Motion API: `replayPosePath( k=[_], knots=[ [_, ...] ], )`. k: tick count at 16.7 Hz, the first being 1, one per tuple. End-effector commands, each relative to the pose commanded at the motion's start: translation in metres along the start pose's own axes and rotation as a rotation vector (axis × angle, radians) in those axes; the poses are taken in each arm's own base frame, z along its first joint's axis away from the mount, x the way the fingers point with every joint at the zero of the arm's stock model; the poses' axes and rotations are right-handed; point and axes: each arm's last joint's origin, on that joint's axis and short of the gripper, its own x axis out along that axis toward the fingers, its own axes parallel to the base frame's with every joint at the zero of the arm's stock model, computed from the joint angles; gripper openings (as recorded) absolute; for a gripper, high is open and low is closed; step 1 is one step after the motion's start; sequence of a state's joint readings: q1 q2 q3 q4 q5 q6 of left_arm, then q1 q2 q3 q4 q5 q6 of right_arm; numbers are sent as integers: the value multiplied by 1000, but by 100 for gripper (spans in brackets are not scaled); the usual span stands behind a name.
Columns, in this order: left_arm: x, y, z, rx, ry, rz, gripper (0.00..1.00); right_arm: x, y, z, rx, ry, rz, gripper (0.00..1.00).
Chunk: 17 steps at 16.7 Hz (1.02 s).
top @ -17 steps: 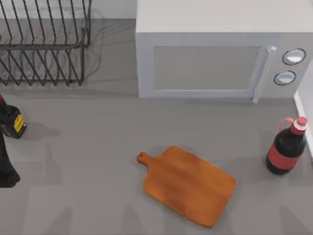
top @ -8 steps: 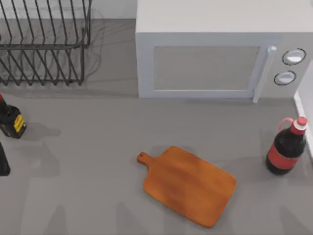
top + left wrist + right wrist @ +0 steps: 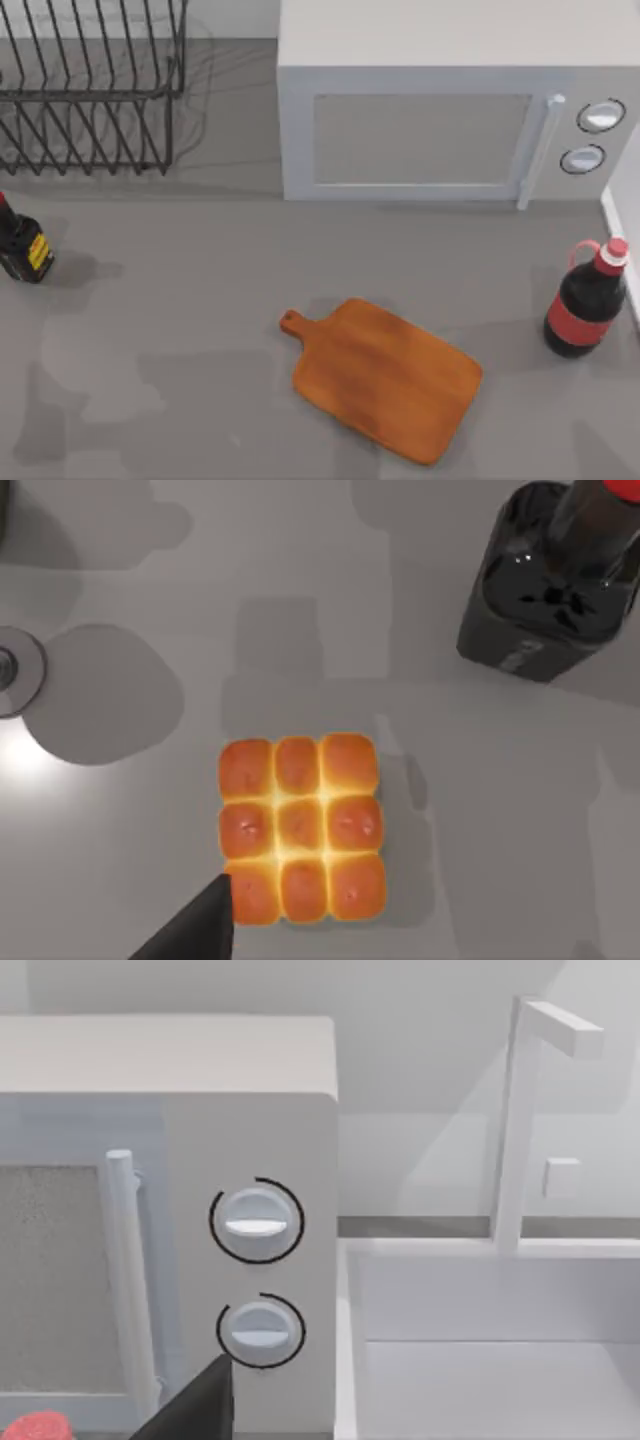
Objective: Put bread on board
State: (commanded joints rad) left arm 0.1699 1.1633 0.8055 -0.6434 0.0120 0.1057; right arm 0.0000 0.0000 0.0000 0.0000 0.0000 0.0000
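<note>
In the left wrist view, the bread, a small golden-brown square of pull-apart rolls, lies flat on the grey table straight below my left gripper. A dark edge of that gripper sits beside one corner of the loaf, apart from it. In the top view the orange-brown wooden board lies at the table's front middle with nothing on it, its knob handle pointing to the left. A dark part of my right gripper shows in the right wrist view, facing the microwave's knobs.
A white microwave stands at the back, with a wire dish rack at back left. A dark sauce bottle stands at the left edge and a red-capped cola bottle at the right. A sink adjoins the microwave.
The dark left arm at the top view's left edge has slid out of that view. The board and bottles have not moved.
</note>
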Motion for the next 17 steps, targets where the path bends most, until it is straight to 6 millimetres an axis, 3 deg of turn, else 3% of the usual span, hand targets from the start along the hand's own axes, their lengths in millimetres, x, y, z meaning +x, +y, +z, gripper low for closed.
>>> replayPosePath(
  k=[4,8,17],
  knots=[
    [55,22,37,-33,321,-7,100,0,0,0,0,0,0,100],
    [93,40,49,-61,517,-21,100,0,0,0,0,0,0,100],
    [107,43,47,-66,572,-27,100,0,0,0,0,0,0,100]
  ],
)
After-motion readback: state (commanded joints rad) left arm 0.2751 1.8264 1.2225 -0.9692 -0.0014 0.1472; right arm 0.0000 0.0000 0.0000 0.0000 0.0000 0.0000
